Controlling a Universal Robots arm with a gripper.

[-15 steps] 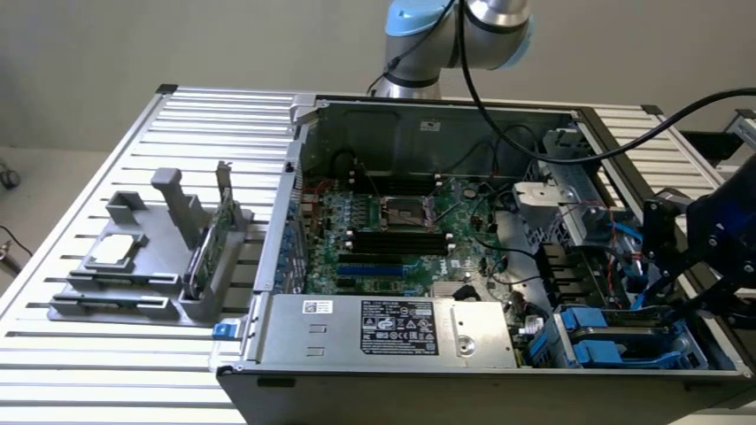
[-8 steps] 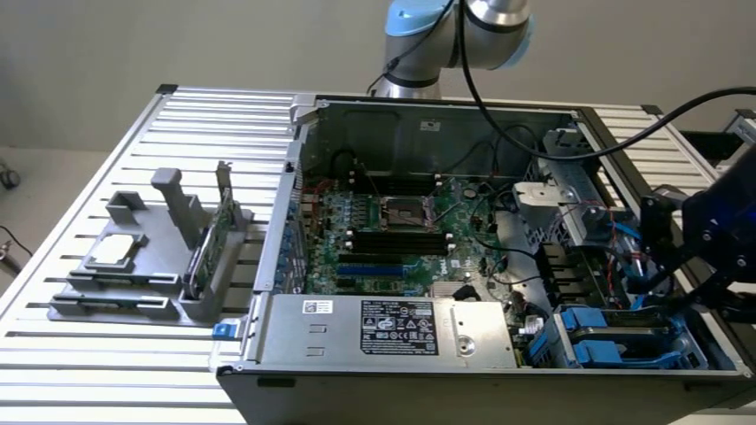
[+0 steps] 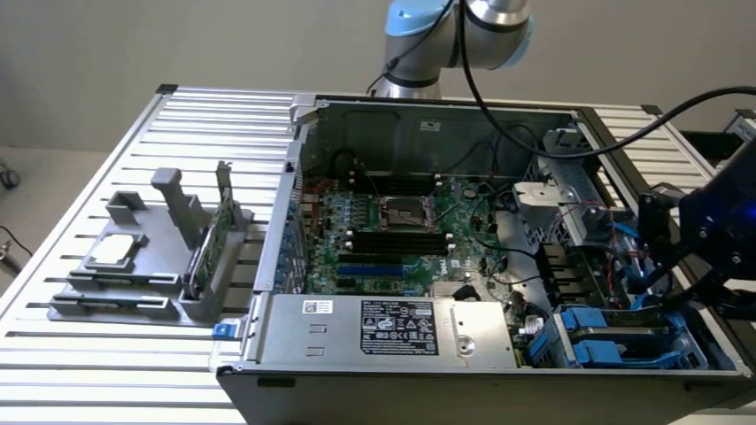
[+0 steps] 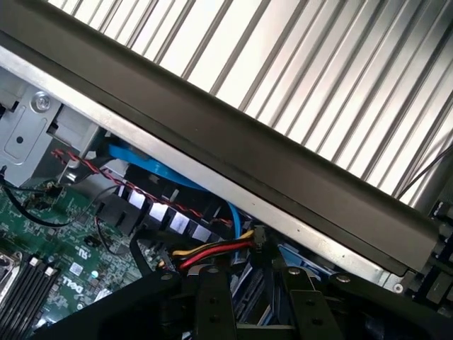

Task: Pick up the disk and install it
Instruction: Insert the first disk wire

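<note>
Open computer case (image 3: 413, 115) lies on a slatted metal table (image 3: 225, 115), with the motherboard (image 3: 390, 235) exposed inside and the power supply (image 3: 390, 328) along the case's near edge. The arm (image 3: 461, 27) comes in from behind the case's far wall. The gripper (image 3: 679, 297) hangs low over the case's drive-bay corner, at the exterior view's right. The disk (image 3: 626, 336) sits in that corner of the case: grey face, blue rails along its edges, beside the gripper. Whether the gripper is clamped on the disk or merely beside it, I cannot tell. From the wrist, the gripper (image 4: 251, 312) looks along the case's dark rim (image 4: 248, 156), with table slats beyond the case. A red-and-yellow cable bundle (image 4: 212, 251) and a blue cable (image 4: 163, 170) run just inside that rim. Outside the case, off its wall toward the exterior view's left, stands a grey holder (image 3: 142, 266). It carries a small square silver chip (image 3: 119, 252) and an upright green card (image 3: 211, 243).
</note>
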